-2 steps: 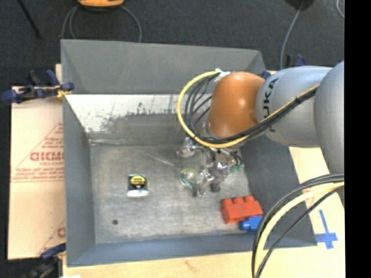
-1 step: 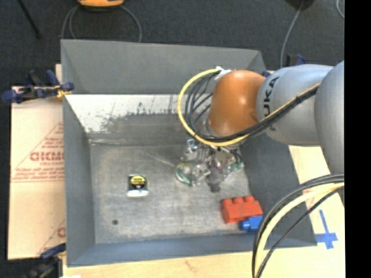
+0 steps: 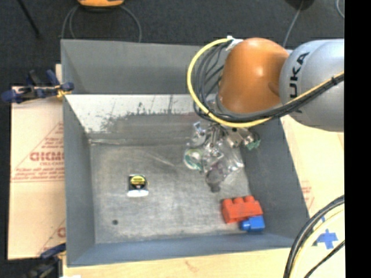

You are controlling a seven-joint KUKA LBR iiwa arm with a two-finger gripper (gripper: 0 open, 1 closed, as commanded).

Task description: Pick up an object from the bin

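Red toy brick (image 3: 237, 208) with a small blue piece (image 3: 253, 224) touching its corner sits at the front right of the bin (image 3: 78, 155). It's the nearest thing to the gripper (image 3: 214, 175), which hangs low just behind it, not around it. Honestly can't tell if the gripper's open or closed. Looks like the approach step to me: next it'd need to line up over the brick, then drop. A little black-and-yellow gadget (image 3: 137, 185) lies well apart on the left.
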